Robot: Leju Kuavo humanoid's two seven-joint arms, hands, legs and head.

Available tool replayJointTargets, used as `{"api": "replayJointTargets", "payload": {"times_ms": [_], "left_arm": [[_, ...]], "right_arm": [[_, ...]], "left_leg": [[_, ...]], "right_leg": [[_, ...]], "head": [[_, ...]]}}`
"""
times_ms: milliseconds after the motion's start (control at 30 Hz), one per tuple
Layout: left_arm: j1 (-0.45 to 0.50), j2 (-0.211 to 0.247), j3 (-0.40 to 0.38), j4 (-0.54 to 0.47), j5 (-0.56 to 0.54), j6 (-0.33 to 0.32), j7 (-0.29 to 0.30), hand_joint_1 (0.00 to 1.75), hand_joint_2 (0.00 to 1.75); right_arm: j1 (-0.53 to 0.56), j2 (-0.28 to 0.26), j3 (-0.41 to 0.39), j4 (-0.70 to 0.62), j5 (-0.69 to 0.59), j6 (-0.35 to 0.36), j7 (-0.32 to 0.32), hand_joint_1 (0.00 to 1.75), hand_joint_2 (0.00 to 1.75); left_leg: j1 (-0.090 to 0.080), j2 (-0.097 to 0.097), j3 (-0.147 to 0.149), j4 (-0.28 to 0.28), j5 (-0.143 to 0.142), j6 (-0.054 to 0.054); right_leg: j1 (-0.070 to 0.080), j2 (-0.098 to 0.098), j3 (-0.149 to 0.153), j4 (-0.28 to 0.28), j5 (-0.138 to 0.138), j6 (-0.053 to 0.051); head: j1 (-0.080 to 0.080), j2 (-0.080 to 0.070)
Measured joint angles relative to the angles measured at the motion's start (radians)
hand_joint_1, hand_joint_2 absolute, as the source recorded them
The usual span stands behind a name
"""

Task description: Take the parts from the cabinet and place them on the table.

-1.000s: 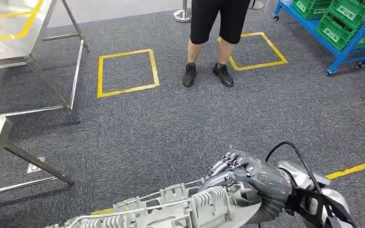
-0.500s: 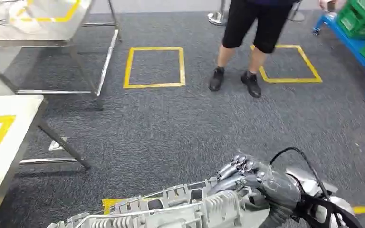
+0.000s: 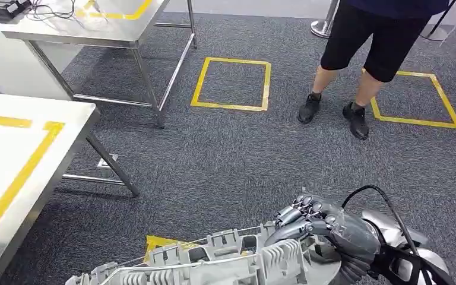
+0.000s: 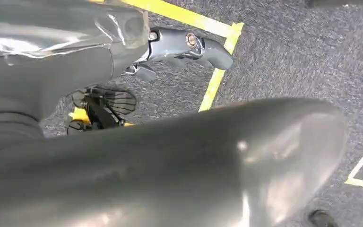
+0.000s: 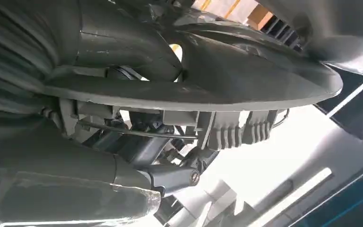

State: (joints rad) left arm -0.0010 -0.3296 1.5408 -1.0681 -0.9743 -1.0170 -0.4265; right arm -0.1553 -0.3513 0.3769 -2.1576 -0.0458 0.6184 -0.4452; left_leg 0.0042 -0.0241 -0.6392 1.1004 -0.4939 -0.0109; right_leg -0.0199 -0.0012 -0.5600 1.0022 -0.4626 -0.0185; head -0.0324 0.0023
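The right hand [image 3: 323,228] has its fingers curled over one end of a long grey ribbed part [image 3: 214,261] (likely rigid, light plastic), carried low; the left hand's [image 4: 189,45] grip is unclear.

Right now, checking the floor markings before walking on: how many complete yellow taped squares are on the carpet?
2. One square lies beside the far steel table; the other lies to the right of the person's shoes. More may lie outside the view.

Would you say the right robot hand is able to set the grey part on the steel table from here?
Probably not yet: the right robot hand grips the grey part over carpet, with the steel table apart to the left.
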Motion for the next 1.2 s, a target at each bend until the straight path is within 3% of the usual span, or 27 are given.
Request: {"api": "replayJointTargets", "payload": {"times_ms": [67, 100, 133, 167, 200, 233, 267, 300, 400, 433, 467, 500, 533, 600, 633, 667, 733, 767, 800, 833, 900, 933, 1000, 1033, 1100, 1133, 1200], "left_arm": [[-0.006, 0.002, 0.000, 0.002, -0.001, -0.003, 0.000, 0.00, 0.00], [-0.006, 0.002, 0.002, 0.002, -0.001, -0.005, 0.001, 0.00, 0.00], [-0.006, 0.002, 0.003, 0.002, -0.001, -0.007, 0.002, 0.00, 0.00], [-0.006, 0.002, 0.004, 0.002, -0.001, -0.008, 0.005, 0.00, 0.00], [-0.006, 0.002, 0.006, 0.001, 0.001, -0.008, 0.010, 0.00, 0.00], [-0.006, 0.002, 0.008, -0.002, 0.005, -0.009, 0.013, 0.00, 0.00], [-0.008, 0.001, 0.009, -0.004, 0.012, -0.011, 0.017, 0.00, 0.00], [-0.011, 0.001, 0.009, -0.006, 0.015, -0.012, 0.020, 0.00, 0.00], [-0.013, -0.001, 0.013, -0.007, 0.023, -0.018, 0.020, 0.00, 0.00], [-0.013, -0.001, 0.015, -0.008, 0.025, -0.018, 0.020, 0.00, 0.00], [-0.013, -0.002, 0.015, -0.008, 0.030, -0.016, 0.020, 0.00, 0.00], [-0.017, -0.002, 0.015, -0.008, 0.034, -0.010, 0.021, 0.00, 0.00], [-0.023, -0.002, 0.015, -0.007, 0.037, -0.006, 0.021, 0.00, 0.00], [-0.029, -0.003, 0.015, -0.005, 0.048, 0.002, 0.027, 0.00, 0.00], [-0.028, -0.003, 0.015, -0.005, 0.055, 0.002, 0.031, 0.00, 0.00], [-0.028, -0.003, 0.015, -0.004, 0.060, 0.002, 0.035, 0.00, 0.00], [-0.028, -0.004, 0.016, -0.004, 0.065, 0.002, 0.041, 0.00, 0.00], [-0.028, -0.004, 0.016, -0.004, 0.069, 0.001, 0.047, 0.00, 0.00], [-0.028, -0.003, 0.016, -0.005, 0.074, 0.001, 0.052, 0.00, 0.00], [-0.027, -0.004, 0.017, -0.007, 0.079, 0.000, 0.055, 0.00, 0.00], [-0.021, -0.005, 0.020, -0.007, 0.090, -0.002, 0.067, 0.00, 0.00], [-0.020, -0.005, 0.023, -0.010, 0.095, -0.005, 0.071, 0.00, 0.00], [-0.020, -0.008, 0.026, -0.012, 0.099, -0.008, 0.074, 0.00, 0.00], [-0.022, -0.008, 0.026, -0.013, 0.103, -0.008, 0.077, 0.00, 0.00], [-0.024, -0.010, 0.026, -0.014, 0.107, -0.008, 0.082, 0.00, 0.00], [-0.024, -0.011, 0.026, -0.014, 0.109, -0.008, 0.084, 0.00, 0.00], [-0.021, -0.012, 0.027, -0.014, 0.114, -0.008, 0.087, 0.00, 0.00]], "right_arm": [[0.001, 0.002, 0.000, 0.000, -0.006, 0.002, 0.004, 1.75, 1.75], [0.002, 0.004, 0.001, 0.001, -0.010, 0.003, 0.005, 1.75, 1.75], [0.002, 0.007, 0.002, 0.002, -0.013, 0.006, 0.005, 1.75, 1.75], [0.002, 0.008, 0.002, 0.003, -0.016, 0.010, 0.004, 1.75, 1.75], [0.002, 0.011, 0.002, 0.005, -0.018, 0.013, 0.003, 1.75, 1.75], [0.001, 0.013, 0.002, 0.006, -0.020, 0.016, 0.000, 1.75, 1.75], [-0.002, 0.015, 0.002, 0.009, -0.021, 0.020, -0.002, 1.75, 1.75], [-0.006, 0.016, 0.002, 0.013, -0.023, 0.021, -0.004, 1.75, 1.75], [-0.016, 0.020, 0.003, 0.024, -0.027, 0.027, -0.011, 1.75, 1.75], [-0.020, 0.021, 0.004, 0.025, -0.026, 0.029, -0.016, 1.75, 1.75], [-0.025, 0.021, 0.004, 0.029, -0.022, 0.031, -0.019, 1.75, 1.75], [-0.029, 0.021, 0.004, 0.030, -0.020, 0.034, -0.025, 1.75, 1.75], [-0.029, 0.021, 0.004, 0.033, -0.018, 0.036, -0.029, 1.75, 1.75], [-0.030, 0.021, 0.006, 0.040, -0.019, 0.038, -0.029, 1.75, 1.75], [-0.034, 0.021, 0.008, 0.044, -0.021, 0.038, -0.029, 1.75, 1.75], [-0.037, 0.021, 0.009, 0.047, -0.023, 0.038, -0.029, 1.75, 1.75], [-0.046, 0.021, 0.011, 0.049, -0.026, 0.039, -0.029, 1.75, 1.75], [-0.050, 0.021, 0.012, 0.050, -0.028, 0.039, -0.029, 1.75, 1.75], [-0.053, 0.021, 0.013, 0.054, -0.031, 0.040, -0.029, 1.75, 1.75], [-0.053, 0.021, 0.015, 0.055, -0.035, 0.040, -0.029, 1.75, 1.75], [-0.058, 0.021, 0.018, 0.058, -0.039, 0.042, -0.029, 1.75, 1.75], [-0.063, 0.022, 0.018, 0.059, -0.039, 0.043, -0.029, 1.75, 1.75], [-0.067, 0.023, 0.018, 0.060, -0.040, 0.043, -0.029, 1.75, 1.75], [-0.066, 0.022, 0.019, 0.060, -0.040, 0.043, -0.029, 1.75, 1.75], [-0.066, 0.021, 0.019, 0.065, -0.044, 0.045, -0.029, 1.75, 1.75], [-0.066, 0.021, 0.021, 0.068, -0.045, 0.047, -0.030, 1.75, 1.75], [-0.067, 0.021, 0.022, 0.071, -0.048, 0.048, -0.033, 1.75, 1.75]], "left_leg": [[0.006, 0.015, -0.094, 0.181, -0.076, -0.005], [0.007, 0.016, -0.123, 0.230, -0.084, -0.006], [0.007, 0.018, -0.125, 0.227, -0.069, -0.005], [0.007, 0.020, -0.102, 0.178, -0.037, -0.004], [0.007, 0.027, -0.060, 0.094, 0.005, 0.000], [0.004, 0.048, -0.004, -0.008, 0.047, 0.007], [-0.007, 0.112, 0.037, -0.085, 0.057, 0.018], [-0.012, 0.108, 0.035, -0.085, 0.057, 0.023], [-0.017, 0.072, 0.029, -0.086, 0.057, 0.032], [-0.004, 0.054, 0.046, -0.108, 0.070, 0.043], [-0.004, 0.041, 0.052, -0.119, 0.075, 0.045], [-0.002, 0.034, 0.056, -0.122, 0.078, 0.050], [0.000, 0.018, 0.055, -0.122, 0.078, 0.051], [0.000, -0.014, 0.055, -0.122, 0.078, 0.051], [0.000, -0.031, 0.056, -0.121, 0.078, 0.051], [0.001, -0.047, 0.058, -0.121, 0.077, 0.050], [0.005, -0.081, 0.061, -0.112, 0.072, 0.041], [0.006, -0.094, 0.056, -0.105, 0.067, 0.033], [0.001, -0.107, 0.047, -0.094, 0.062, 0.024], [0.002, -0.112, 0.041, -0.093, 0.062, 0.020], [0.010, -0.129, 0.036, -0.098, 0.067, 0.008], [0.010, -0.136, 0.034, -0.096, 0.065, 0.004], [0.005, -0.021, 0.007, -0.031, 0.026, -0.003], [0.007, 0.005, -0.030, 0.042, -0.011, -0.006], [0.009, 0.018, -0.120, 0.211, -0.075, -0.007], [0.009, 0.018, -0.139, 0.241, -0.073, -0.006], [0.007, 0.023, -0.099, 0.153, -0.011, 0.003]], "right_leg": [[0.008, -0.028, 0.001, 0.000, -0.005, -0.007], [0.010, -0.040, 0.001, 0.000, -0.006, -0.009], [0.013, -0.053, 0.003, 0.000, -0.008, -0.011], [0.014, -0.064, 0.004, 0.000, -0.011, -0.010], [0.016, -0.075, 0.008, 0.000, -0.013, -0.010], [0.018, -0.087, 0.013, 0.000, -0.017, -0.009], [0.022, -0.097, 0.017, 0.000, -0.021, -0.007], [0.031, -0.107, 0.018, 0.001, -0.025, 0.000], [0.026, -0.139, 0.024, -0.005, -0.028, 0.009], [0.026, -0.139, 0.019, -0.009, -0.035, 0.018], [0.023, -0.083, 0.020, 0.017, -0.048, 0.018], [0.018, -0.037, -0.004, 0.077, -0.076, 0.012], [0.015, -0.013, -0.045, 0.164, -0.110, 0.007], [0.010, -0.004, -0.123, 0.310, -0.157, 0.011], [0.005, -0.003, -0.137, 0.324, -0.153, 0.020], [0.000, -0.003, -0.124, 0.286, -0.129, 0.033], [-0.014, 0.012, -0.045, 0.100, -0.041, 0.061], [-0.024, 0.056, -0.011, 0.018, -0.008, 0.070], [-0.017, 0.076, -0.010, 0.015, -0.009, 0.061], [-0.017, 0.061, -0.010, 0.017, -0.009, 0.048], [-0.007, 0.046, -0.012, 0.019, -0.009, 0.035], [-0.014, 0.034, -0.010, 0.015, -0.006, 0.028], [-0.011, 0.013, -0.003, 0.013, -0.009, 0.014], [-0.006, 0.002, -0.001, 0.013, -0.012, 0.010], [0.003, -0.029, 0.001, 0.013, -0.017, 0.002], [0.006, -0.042, 0.002, 0.013, -0.019, 0.000], [0.014, -0.066, 0.008, 0.013, -0.025, -0.004]], "head": [[0.001, 0.000], [0.001, 0.000], [0.001, 0.000], [0.001, 0.000], [0.001, 0.000], [0.000, 0.000], [0.001, 0.000], [0.003, 0.000], [0.002, 0.000], [0.000, 0.000], [0.007, 0.000], [0.006, 0.000], [0.011, 0.000], [0.011, 0.000], [0.013, 0.000], [0.012, 0.000], [0.012, 0.000], [0.014, 0.000], [0.018, 0.000], [0.015, 0.000], [0.016, 0.000], [0.016, 0.000], [0.006, 0.000], [0.006, 0.000], [0.006, 0.000], [0.006, 0.000], [0.006, 0.000]]}}
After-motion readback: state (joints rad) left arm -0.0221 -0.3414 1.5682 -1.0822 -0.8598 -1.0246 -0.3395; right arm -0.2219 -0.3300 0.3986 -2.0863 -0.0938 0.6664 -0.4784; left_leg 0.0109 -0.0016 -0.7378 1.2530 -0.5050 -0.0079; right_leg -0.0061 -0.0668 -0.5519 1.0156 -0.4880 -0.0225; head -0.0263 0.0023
